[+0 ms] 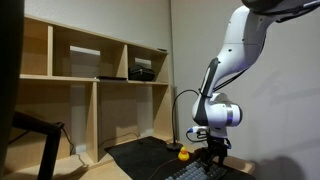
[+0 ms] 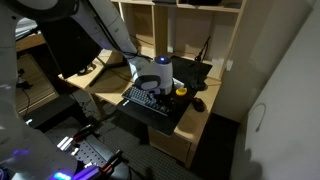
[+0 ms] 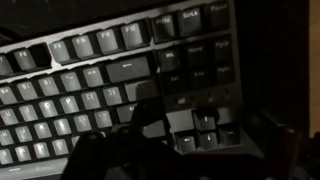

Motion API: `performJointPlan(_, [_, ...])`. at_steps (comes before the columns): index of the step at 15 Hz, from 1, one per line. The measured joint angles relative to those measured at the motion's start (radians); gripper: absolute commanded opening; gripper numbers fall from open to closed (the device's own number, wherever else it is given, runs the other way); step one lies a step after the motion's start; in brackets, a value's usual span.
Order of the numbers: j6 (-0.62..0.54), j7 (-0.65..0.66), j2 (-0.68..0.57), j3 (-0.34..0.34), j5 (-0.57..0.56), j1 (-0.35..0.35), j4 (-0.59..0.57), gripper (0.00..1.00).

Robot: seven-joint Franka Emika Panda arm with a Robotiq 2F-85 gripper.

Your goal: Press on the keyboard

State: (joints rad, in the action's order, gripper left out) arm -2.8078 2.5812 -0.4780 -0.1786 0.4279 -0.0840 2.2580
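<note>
The keyboard (image 2: 140,100) lies on the black mat (image 2: 165,118), which covers the middle of the wooden table (image 2: 205,118) and runs towards its front edge. In the wrist view the keyboard (image 3: 90,90) fills almost the whole frame. Its rows of grey keys slant across it, and its far edge and one end corner show near the top.

The gripper (image 3: 135,150) comes in from the bottom of that view as a dark, blurred mass. It sits low over the keys near the arrow cluster at that end. The claw is wide apart, but I cannot tell whether it touches a key.

In both exterior views the white wrist points straight down. In them the gripper (image 1: 212,152) (image 2: 150,91) hangs just over the keyboard (image 1: 205,170).

A small yellow object (image 1: 184,155) (image 2: 181,93) stands just beside the keyboard, towards the back edge of the table, close to the wrist but apart from it. In an exterior view a small dark thing (image 2: 199,103) lies on the bare wood beyond the mat's side edge.

The wooden shelf unit (image 1: 90,70) (image 2: 190,30) rises along the back edge. The mat (image 1: 150,155) lies flat between the gripper and the shelf. Bare wood runs from the mat out to the table's front corner.
</note>
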Motion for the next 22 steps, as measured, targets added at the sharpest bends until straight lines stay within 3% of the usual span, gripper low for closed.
performJointPlan(17, [0.036,0.002,0.000,0.009,0.022,-0.021,-0.023,1.00])
performJointPlan(22, [0.042,-0.085,0.190,0.006,0.063,-0.082,0.081,1.00])
